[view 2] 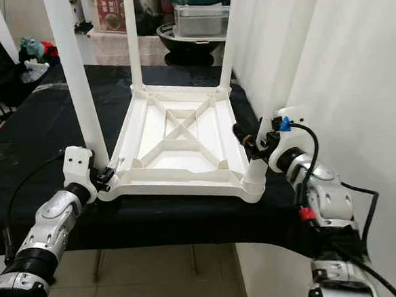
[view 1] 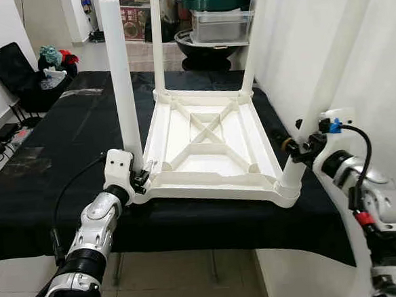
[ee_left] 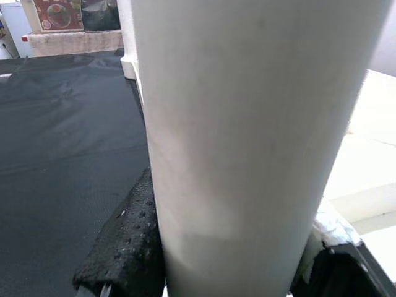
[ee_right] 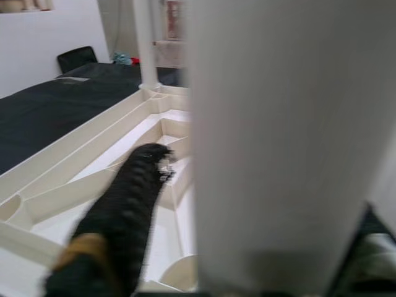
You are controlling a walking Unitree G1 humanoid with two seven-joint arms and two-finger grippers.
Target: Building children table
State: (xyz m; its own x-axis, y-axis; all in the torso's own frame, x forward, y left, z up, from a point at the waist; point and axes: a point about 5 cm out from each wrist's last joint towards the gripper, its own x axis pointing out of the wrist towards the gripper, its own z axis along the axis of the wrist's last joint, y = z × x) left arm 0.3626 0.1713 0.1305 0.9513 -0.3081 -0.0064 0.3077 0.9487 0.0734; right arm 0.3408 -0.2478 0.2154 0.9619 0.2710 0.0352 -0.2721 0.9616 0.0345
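The left gripper (view 1: 143, 177) clamps its dimpled black fingers (ee_left: 127, 238) on the smooth round leg (view 1: 123, 82) at the near left corner of the table (view 1: 211, 144). This white ribbed plastic table lies upside down on the black cloth (view 1: 55, 151), at the cloth's near right edge, legs up. The right gripper (view 1: 300, 145) is open around the near right leg (view 1: 329, 78), one knobbly finger (ee_right: 117, 216) beside it.

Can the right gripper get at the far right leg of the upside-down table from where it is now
Probably not. The right gripper is open around the near right leg, and the far right leg stands across the table, beside the white wall.
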